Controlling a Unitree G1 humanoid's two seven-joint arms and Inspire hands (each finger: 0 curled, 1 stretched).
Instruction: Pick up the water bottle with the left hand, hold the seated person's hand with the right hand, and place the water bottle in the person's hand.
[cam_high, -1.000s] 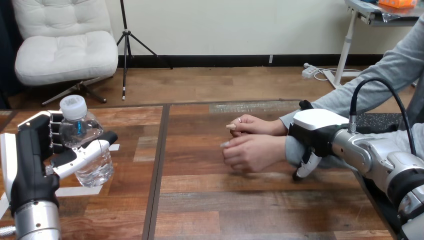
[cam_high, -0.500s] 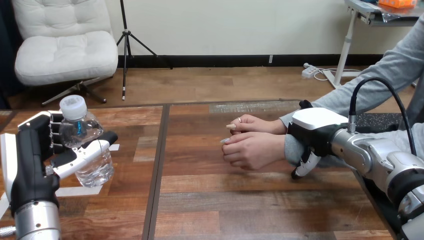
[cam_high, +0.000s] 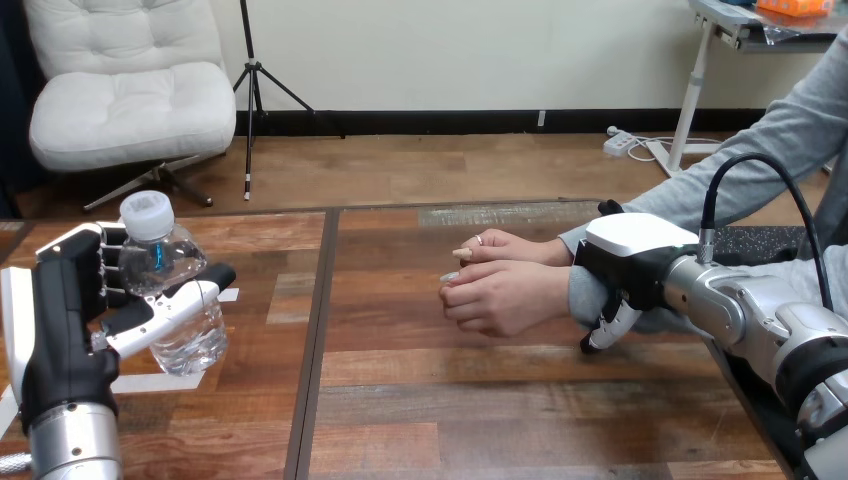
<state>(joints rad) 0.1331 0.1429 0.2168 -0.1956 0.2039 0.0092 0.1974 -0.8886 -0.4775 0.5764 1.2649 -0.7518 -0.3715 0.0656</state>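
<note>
Head view. The left hand grips the water bottle, thumb across its front and fingers behind it. The bottle stands about upright, its long axis vertical and the white cap on top. Whether its base clears the table cannot be told. The receiving person's hand serves as the reference. The bottle lies well to the left of it, at about the same depth on the table, so the coming carry is judged to run almost straight rightward. The person's hand is loosely curled, fingertips pointing left toward the bottle. It is not spread palm-up, so it probably has to open before the bottle can be set in it. The person's other hand lies just behind the reference hand, touching it. Just right of it, the right hand sits over the person's wrist at the grey sleeve, fingers curled down its near side in a hold.
</note>
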